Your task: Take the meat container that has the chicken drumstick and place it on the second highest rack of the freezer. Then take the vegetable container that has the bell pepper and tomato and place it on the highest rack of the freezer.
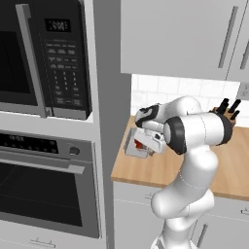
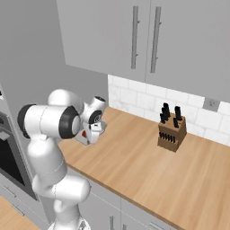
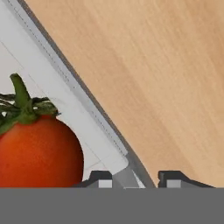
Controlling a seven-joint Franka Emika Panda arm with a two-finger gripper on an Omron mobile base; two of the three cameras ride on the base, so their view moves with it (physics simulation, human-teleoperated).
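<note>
No text, brand or number can be read in any of the views. In the upper left of the left base view, the microwave's control panel (image 1: pixel 62 58) carries a dark display (image 1: pixel 58 25) with pale digits at its top, but they are too blurred to make out. Below it run rows of small pale button markings, equally illegible. In the left middle of the same view, the oven's control strip (image 1: pixel 36 144) shows a row of faint marks that cannot be read either.
</note>
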